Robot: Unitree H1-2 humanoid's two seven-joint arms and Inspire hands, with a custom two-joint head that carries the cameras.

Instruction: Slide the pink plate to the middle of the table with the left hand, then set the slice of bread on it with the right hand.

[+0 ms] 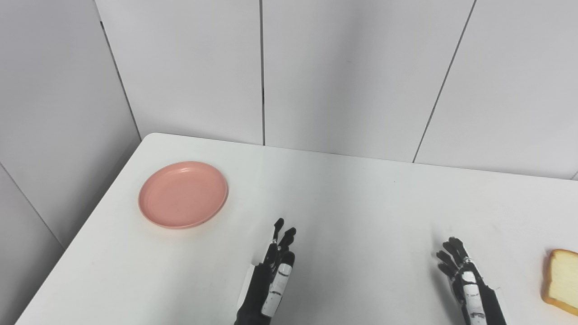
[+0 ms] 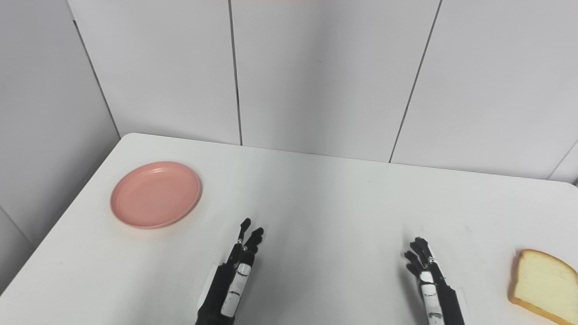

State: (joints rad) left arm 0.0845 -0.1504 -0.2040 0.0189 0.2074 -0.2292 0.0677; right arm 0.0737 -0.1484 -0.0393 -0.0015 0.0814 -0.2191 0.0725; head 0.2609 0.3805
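Two hands wait low at the near edge of my white table point(image 1: 343, 203), and neither holds anything. Through the left eye view, my left hand point(image 1: 275, 266) stands edge-on with its fingers stretched forward and empty, well apart from the pink plate point(image 1: 183, 194), which lies flat toward the far left corner. My right hand point(image 1: 460, 271) is empty too, fingers slightly curled and spread, with the slice of bread point(image 1: 562, 280) lying flat off to its right, cut by the frame edge.

Through the right eye view the bread shows more fully, near the front right edge, and the plate is clearly left of centre. I judge the first step not yet begun: next I must swing my left hand out to the plate's far-left rim and push it toward the middle.
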